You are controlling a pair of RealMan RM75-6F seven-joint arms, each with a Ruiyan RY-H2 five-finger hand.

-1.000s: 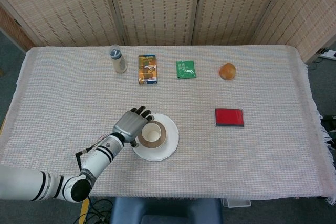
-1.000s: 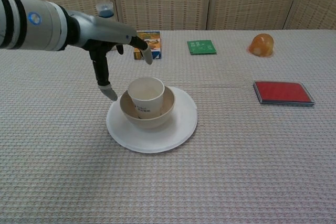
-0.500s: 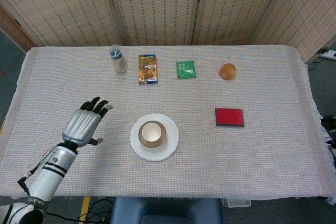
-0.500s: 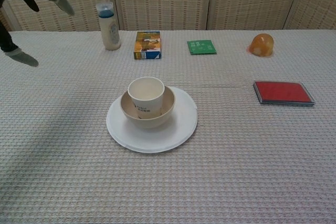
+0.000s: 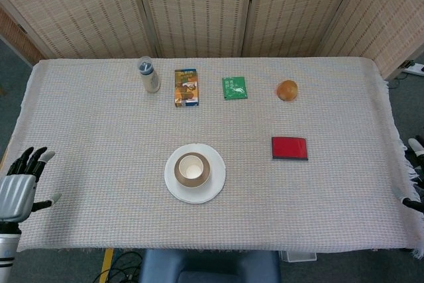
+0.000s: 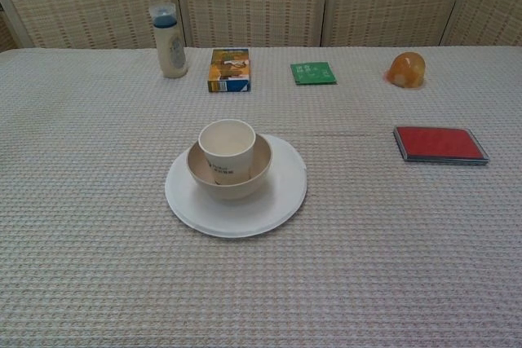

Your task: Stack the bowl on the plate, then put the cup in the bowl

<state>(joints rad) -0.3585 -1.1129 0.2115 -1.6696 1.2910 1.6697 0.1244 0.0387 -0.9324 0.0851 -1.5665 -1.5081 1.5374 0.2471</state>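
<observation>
**Cup in bowl on plate; hands at the counter's edges**

Nearest to the robot, the left hand (image 5: 16,190) is hanging off the counter's (image 5: 86,130) left edge in the head view, fingers spread apart, holding nothing. At the far right edge, pale grey fingertips of the right hand (image 5: 416,154) are barely showing; I cannot tell whether that hand is apart or closed. The chest view is showing neither hand.

At mid-counter, the white plate (image 6: 269,201) is lying flat on the woven cloth. The bowl (image 6: 245,181) is sitting on it, and the cup (image 6: 227,148) is standing upright inside the bowl. Nothing is standing close around the stack. The chest view is revealing faint print on the cup's side, which the head view hides; the head view is looking straight down into the cup.

To the right, well apart from the plate, a flat red case (image 6: 440,144) is lying.

Along the far side, left to right: a white bottle (image 6: 169,41) with a blue cap, an orange box (image 6: 229,68), a green packet (image 6: 313,72), and an orange round object (image 6: 406,69). Wicker screens (image 5: 199,8) are standing behind.
</observation>
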